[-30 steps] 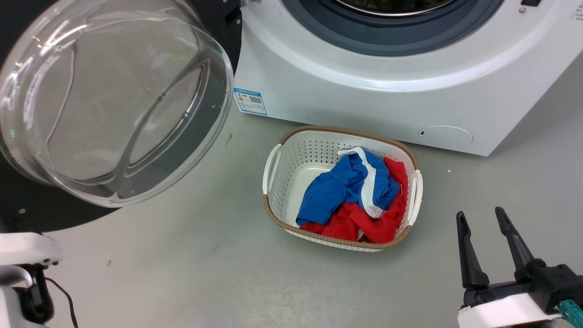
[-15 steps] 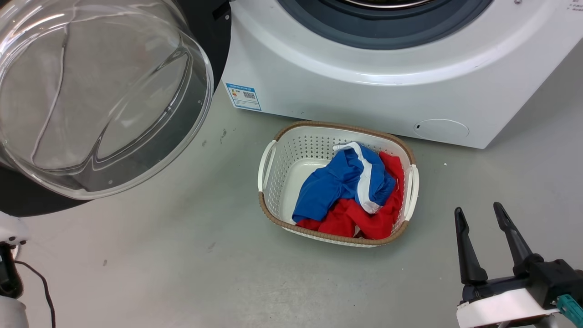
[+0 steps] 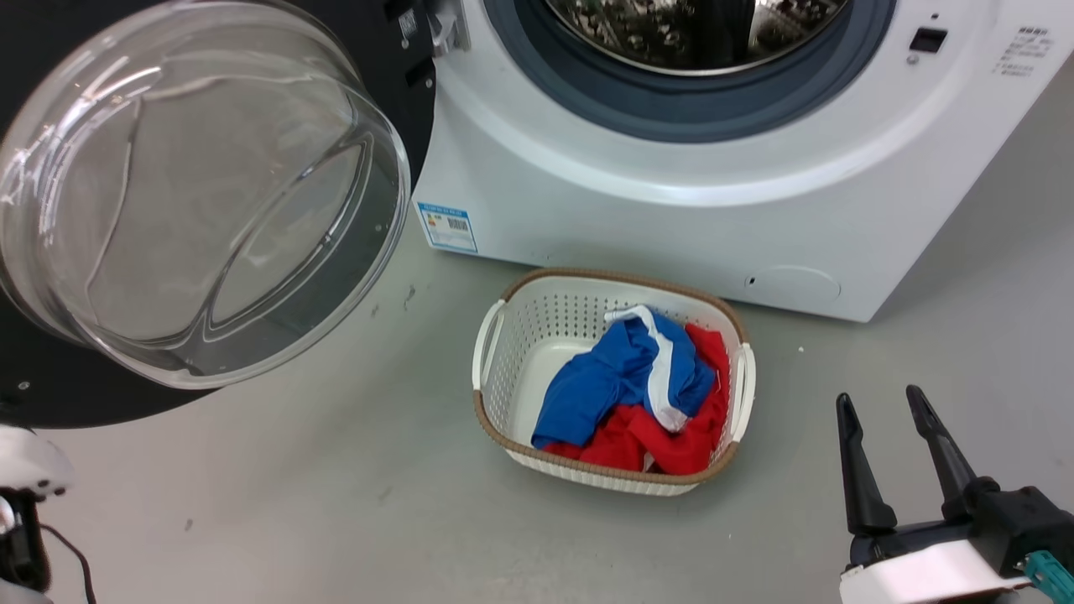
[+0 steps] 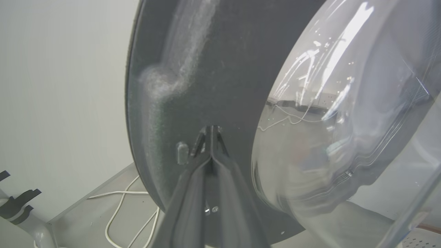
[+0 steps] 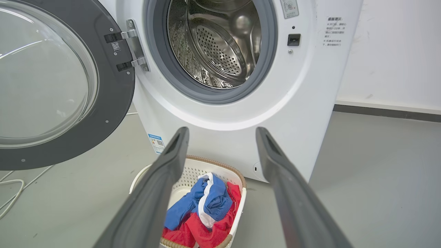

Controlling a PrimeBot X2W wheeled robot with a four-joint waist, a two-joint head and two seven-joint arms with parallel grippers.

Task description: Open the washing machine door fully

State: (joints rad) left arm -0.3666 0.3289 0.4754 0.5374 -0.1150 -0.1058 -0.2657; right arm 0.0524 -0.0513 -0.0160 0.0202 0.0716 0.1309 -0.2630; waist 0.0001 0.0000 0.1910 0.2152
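Door [image 3: 201, 193] hangs wide left of the machine [image 3: 671, 218], left pincer [image 4: 211, 132] closed, empty, pressing its black rim, right pincer [image 3: 876, 394] agape, idle: a slip on that gloss could let it swing back.

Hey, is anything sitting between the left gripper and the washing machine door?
Nothing visible does. The left gripper, fingers closed together, has its tips right at the black inner rim of the washing machine door.
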